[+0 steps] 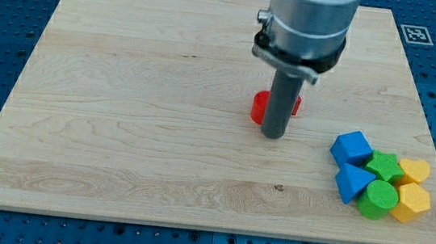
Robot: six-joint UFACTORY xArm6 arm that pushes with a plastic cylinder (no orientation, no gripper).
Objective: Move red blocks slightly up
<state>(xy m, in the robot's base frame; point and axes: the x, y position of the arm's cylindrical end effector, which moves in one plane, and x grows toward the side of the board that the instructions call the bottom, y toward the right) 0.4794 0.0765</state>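
Note:
Red blocks [259, 106] lie near the middle of the wooden board [122, 104], mostly hidden behind my rod; red shows on both sides of the rod, and their shapes and number cannot be made out. My tip [273, 134] rests on the board just below the red blocks, touching or nearly touching them.
A cluster of blocks sits at the board's lower right: a blue block [352, 147], a blue triangle [350, 183], a green star [385, 166], a green cylinder [378, 199], a yellow heart [415, 169] and a yellow hexagon [412, 202]. A marker tag [414, 34] is at top right.

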